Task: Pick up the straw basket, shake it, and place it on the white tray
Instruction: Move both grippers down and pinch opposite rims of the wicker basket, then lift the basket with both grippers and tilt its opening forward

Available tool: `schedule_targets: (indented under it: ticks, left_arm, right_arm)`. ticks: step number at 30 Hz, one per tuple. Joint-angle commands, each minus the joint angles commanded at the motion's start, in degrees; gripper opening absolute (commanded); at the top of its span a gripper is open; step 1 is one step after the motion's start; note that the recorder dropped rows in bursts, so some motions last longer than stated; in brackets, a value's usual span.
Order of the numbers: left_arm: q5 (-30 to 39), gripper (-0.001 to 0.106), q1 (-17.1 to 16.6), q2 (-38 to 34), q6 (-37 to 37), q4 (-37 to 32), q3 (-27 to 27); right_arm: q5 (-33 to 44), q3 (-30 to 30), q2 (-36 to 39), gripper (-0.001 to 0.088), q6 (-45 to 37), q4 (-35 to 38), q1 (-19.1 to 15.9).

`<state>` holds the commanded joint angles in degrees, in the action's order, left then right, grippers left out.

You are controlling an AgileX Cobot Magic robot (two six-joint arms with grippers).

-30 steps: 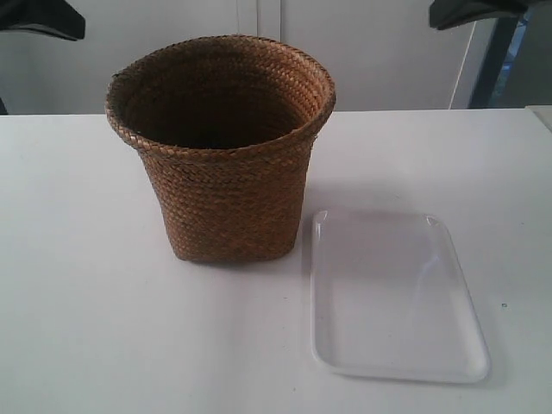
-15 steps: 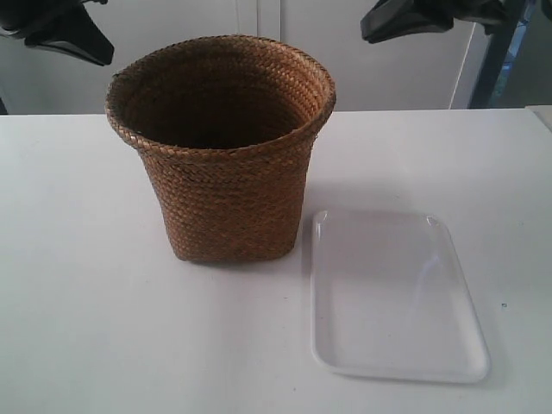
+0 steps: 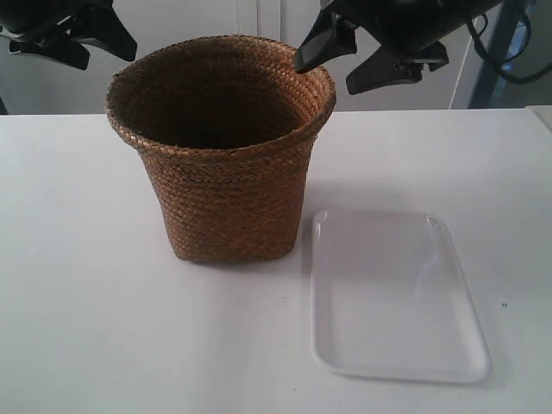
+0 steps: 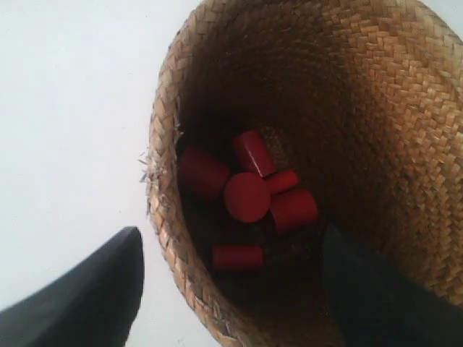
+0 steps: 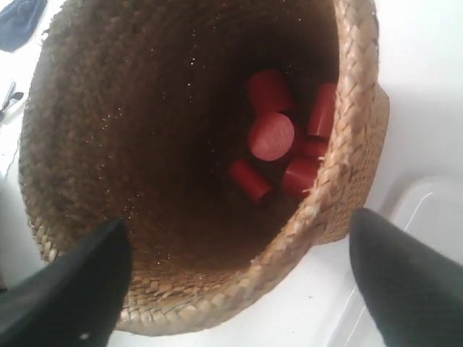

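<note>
The straw basket (image 3: 224,147) stands upright on the white table, left of the white tray (image 3: 397,297). Several red cylinders (image 4: 246,195) (image 5: 275,137) lie in its bottom. My left gripper (image 4: 231,289) is open and hovers over the rim, with one finger (image 4: 79,296) outside the wall and one over the inside. It is the arm at the exterior view's left (image 3: 82,47). My right gripper (image 5: 239,289) is open too and straddles the tray-side rim from above. It shows at the exterior view's right (image 3: 349,69). The tray's corner (image 5: 427,210) lies beside the basket.
The white table (image 3: 86,302) stretches around the basket and tray, with its far edge just behind the basket. A black cable (image 3: 509,52) hangs by the arm at the exterior view's right. A dark blue object (image 5: 18,25) lies on the table beyond the basket.
Both grippers have come down from the top corners and moved inward to the basket's rim. The right gripper's jaws now stand wide apart.
</note>
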<state>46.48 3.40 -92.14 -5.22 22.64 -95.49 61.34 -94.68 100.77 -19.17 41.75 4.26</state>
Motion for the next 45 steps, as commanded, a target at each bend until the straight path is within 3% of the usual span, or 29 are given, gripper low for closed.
schedule_targets:
  ticks: [14, 29, 31, 33, 34, 35, 36, 37, 42, 45]
  left_arm:
    - [-2.4, 0.074, 0.0, -8.4, 0.0, -0.9, 0.0]
    - [-4.0, 0.072, 0.1, -11.2, 0.0, 0.9, 0.0]
    - [-3.8, 0.063, 0.1, -11.2, 0.0, 1.3, 0.0]
    - [-3.7, 0.05, 0.1, -11.2, 0.0, 1.3, 0.0]
    - [-3.7, 0.037, 0.1, -11.2, 0.0, 1.5, 0.0]
    - [-3.7, 0.031, 0.1, -11.2, 0.0, 1.5, 0.0]
    - [-3.5, 0.014, 0.1, -11.2, 0.1, 1.6, 0.0]
    - [-3.0, 0.0, 0.1, -11.2, 0.1, 1.6, 0.0]
    - [-2.4, 0.0, 0.2, -9.6, 0.4, 3.1, 0.0]
    - [-0.2, 0.0, 0.2, -4.5, -1.5, 4.3, 0.9]
  right_arm:
    - [-7.9, 0.0, 6.1, 0.0784, 1.8, 0.0, 0.0]
    - [-18.3, 0.0, 9.6, 0.0784, 1.3, 4.2, 1.2]
    - [-19.2, 0.0, 9.6, 0.0724, 1.3, 4.6, 1.8]
    - [-19.5, 0.0, 9.6, 0.0563, 1.4, 4.7, 2.2]
    - [-19.5, 0.0, 9.6, 0.0393, 1.4, 4.7, 2.6]
    - [-19.5, 0.0, 9.6, 0.0293, 1.4, 4.7, 2.7]
    - [-19.0, 0.0, 9.6, 0.0085, 1.4, 4.7, 2.7]
    - [-18.2, 0.0, 9.6, 0.0003, 1.7, 4.7, 2.7]
    - [-18.3, 0.0, 6.7, 0.0, 4.8, 4.9, 3.2]
    - [-16.6, 0.8, 1.4, 0.0, 5.1, 2.7, 3.7]
